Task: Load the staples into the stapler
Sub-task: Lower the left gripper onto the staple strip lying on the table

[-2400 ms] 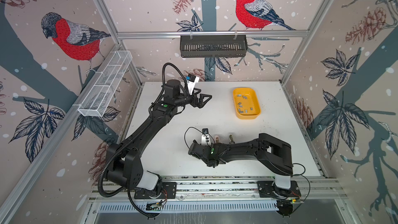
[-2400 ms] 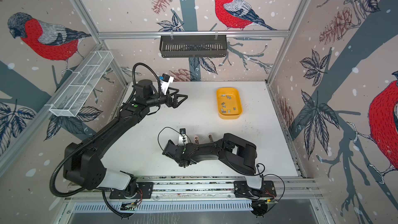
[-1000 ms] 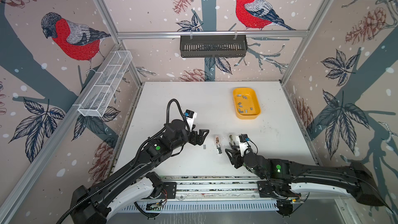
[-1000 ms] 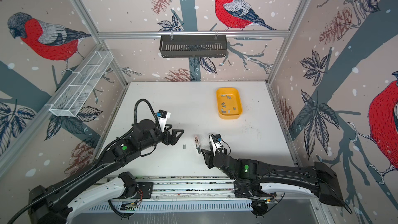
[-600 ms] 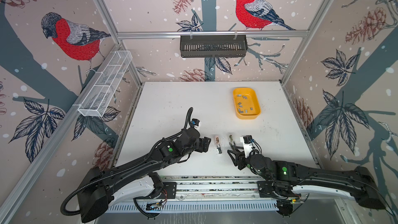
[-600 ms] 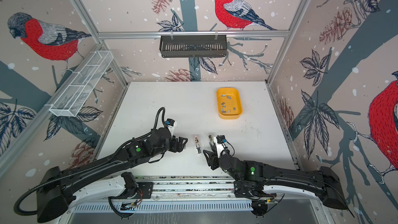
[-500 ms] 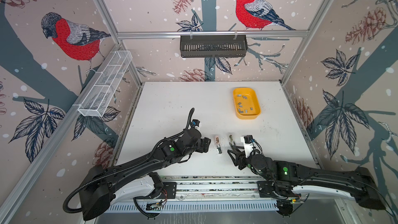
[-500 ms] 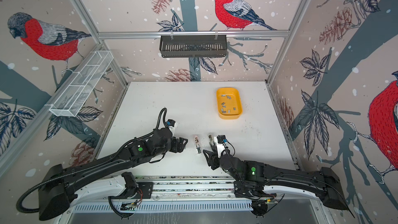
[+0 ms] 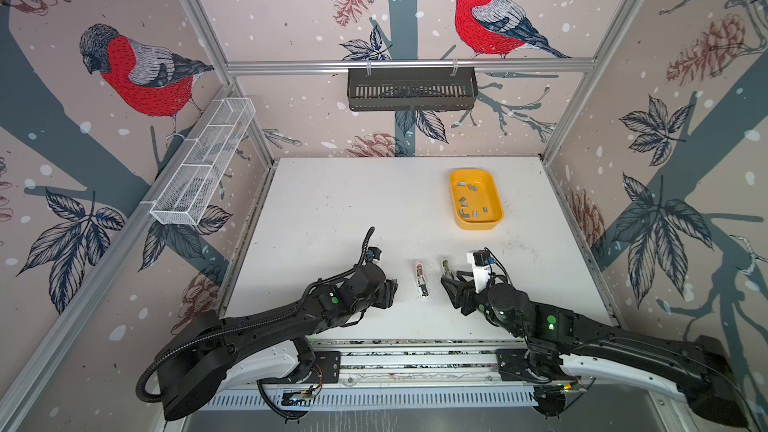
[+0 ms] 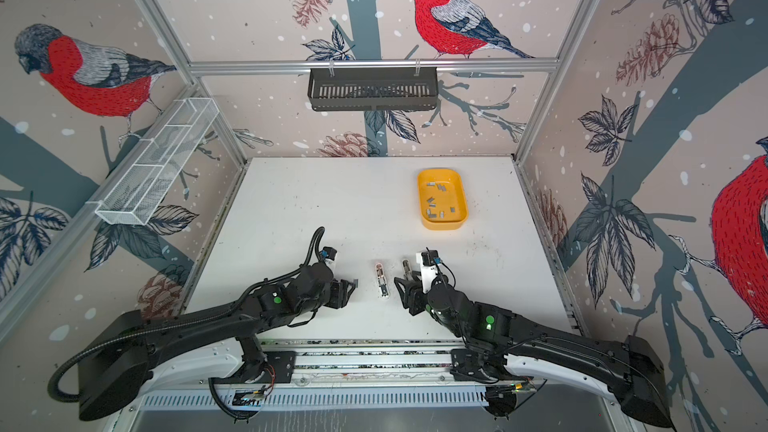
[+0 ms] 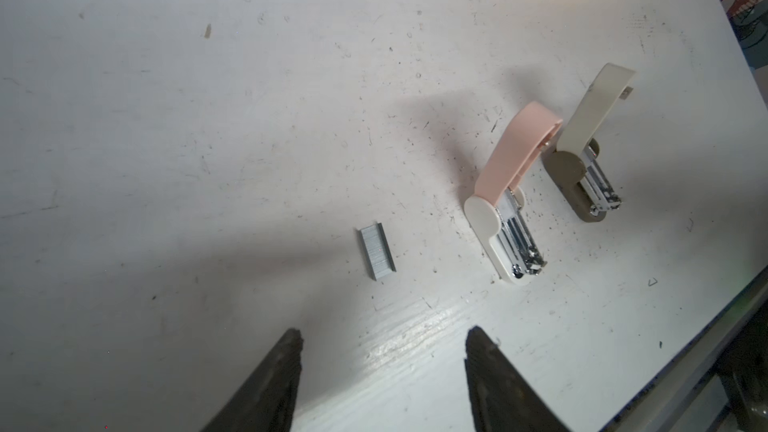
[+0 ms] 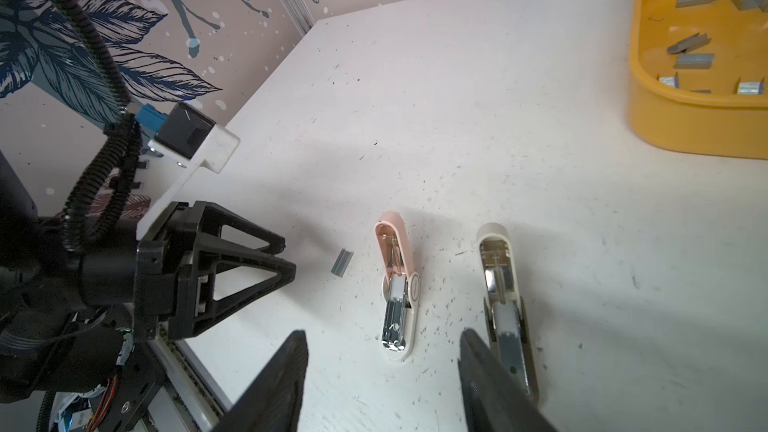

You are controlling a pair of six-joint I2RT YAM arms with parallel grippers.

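— What's new?
— The left hand is in close now, fingers apart and holding nothing — the right hand too. A staple strip lies on the bench just beside the open pink stapler. I think it's next to grab.

White counter, scuffed and flecked with dark specks. Near the front edge, side by side but not touching: pink stapler on a white base and cream stapler on an olive base, both with lids swung open and metal channels bare. Close beside the pink one, apart from it, a single grey staple strip lying flat. Well apart, toward the rear right in both top views, yellow tray with more grey strips scattered inside.
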